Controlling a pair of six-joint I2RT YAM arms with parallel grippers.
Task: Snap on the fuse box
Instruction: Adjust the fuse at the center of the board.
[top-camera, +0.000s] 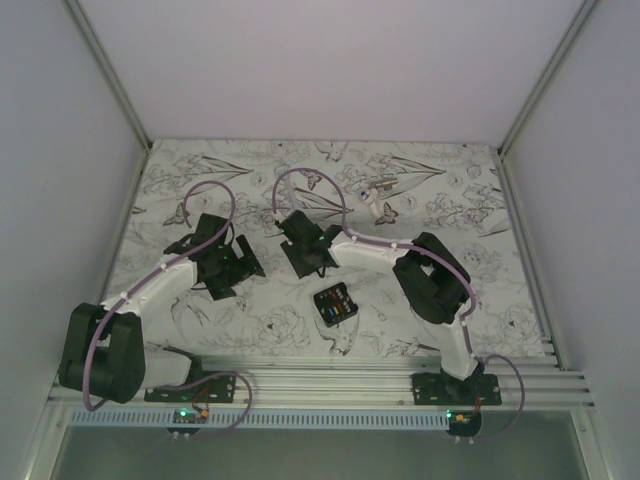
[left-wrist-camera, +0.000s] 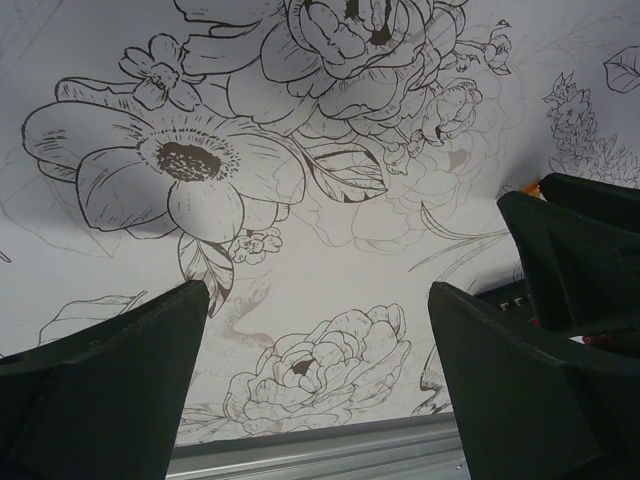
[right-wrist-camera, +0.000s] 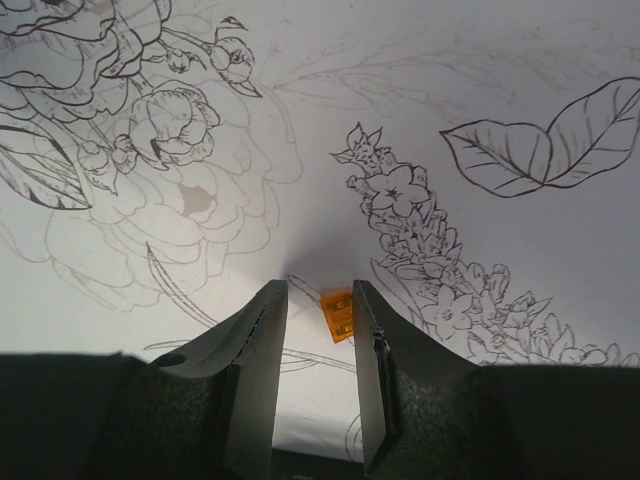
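The left arm bent forward from its base, and the left gripper (top-camera: 225, 268) was low over the white cloth printed with line-drawn flowers (top-camera: 450, 190), its jaws spread wide with nothing between them. The right arm reached leftward across the table to the centre, where the right gripper (right-wrist-camera: 318, 288) pointed down. The small black square plastic fuse box (top-camera: 335, 305), with coloured fuses on its face, lay on the cloth just nearer the bases, apart from both grippers. The right wrist view showed a small orange fuse (right-wrist-camera: 338, 313) lying between the narrowly parted fingertips; whether they touched it could not be told.
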